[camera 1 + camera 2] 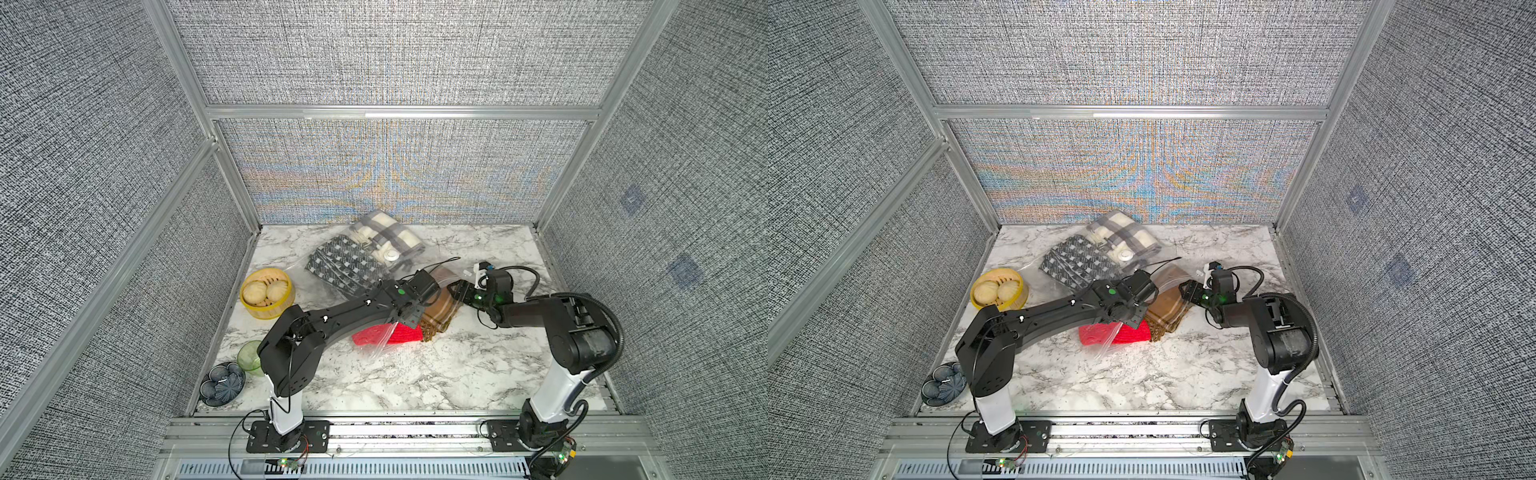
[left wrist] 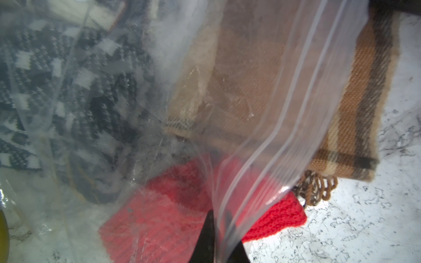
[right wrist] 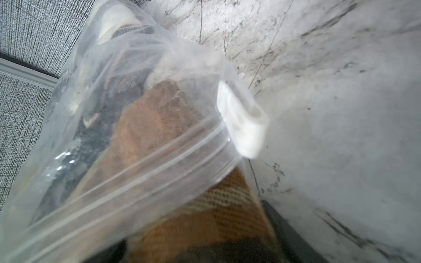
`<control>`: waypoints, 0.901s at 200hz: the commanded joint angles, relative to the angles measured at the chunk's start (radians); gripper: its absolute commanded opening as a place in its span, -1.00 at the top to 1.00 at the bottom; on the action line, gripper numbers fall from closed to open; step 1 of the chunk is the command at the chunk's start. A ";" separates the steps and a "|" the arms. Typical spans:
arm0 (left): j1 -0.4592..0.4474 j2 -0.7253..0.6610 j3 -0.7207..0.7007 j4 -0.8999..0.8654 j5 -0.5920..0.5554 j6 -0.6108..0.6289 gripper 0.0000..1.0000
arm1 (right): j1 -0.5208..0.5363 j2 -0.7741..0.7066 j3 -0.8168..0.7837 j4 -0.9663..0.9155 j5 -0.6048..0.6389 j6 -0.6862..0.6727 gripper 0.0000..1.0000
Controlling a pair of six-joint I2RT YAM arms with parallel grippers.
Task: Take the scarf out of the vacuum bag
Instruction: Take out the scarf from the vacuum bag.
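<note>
- Closest to the left wrist lens, the left gripper [image 2: 217,219] is pinched shut on the bag [image 2: 102,136] at its zip edge [image 2: 289,109], holding that lip raised over the red scarf [image 2: 280,216].
- Past the lip, the brown scarf [image 2: 355,109] lies half out of the mouth on the table [image 2: 364,227].
- Right wrist view: the brown scarf's end fills the foreground under the zip edge, beside a white slider [image 3: 241,123]. Dark jaws show apart on either side, and I cannot tell whether they bite yet.
- Step, as I judge it: mouth held open, hold on the brown scarf not yet sure. Next calls for a grip on cloth alone, not film, then a pull away from the bag.
- In both top views the right gripper [image 1: 457,291] meets the brown scarf mid-table. The cream scarf [image 1: 386,235] and black-white scarf [image 1: 345,268] sit deeper in the bag, near the back wall [image 1: 395,166].
- Marble-look table, with steamer [image 1: 266,293], glass [image 1: 249,357] and dish [image 1: 222,384] at its left edge. Walls are grey weave in aluminium frames.
</note>
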 commanded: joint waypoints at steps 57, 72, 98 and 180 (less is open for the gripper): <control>0.001 -0.016 -0.004 0.002 0.001 -0.014 0.80 | 0.027 -0.230 -0.211 -0.016 0.190 0.017 1.00; 0.000 -0.020 -0.005 0.003 0.001 -0.017 0.80 | 0.061 -0.301 -0.262 -0.044 0.248 0.026 0.99; -0.001 -0.025 -0.009 0.003 -0.003 -0.019 0.81 | 0.116 -0.400 -0.333 -0.113 0.319 0.022 0.94; 0.000 -0.026 -0.009 0.004 -0.008 -0.020 0.81 | 0.107 -0.749 -0.276 -0.605 0.368 -0.021 -0.39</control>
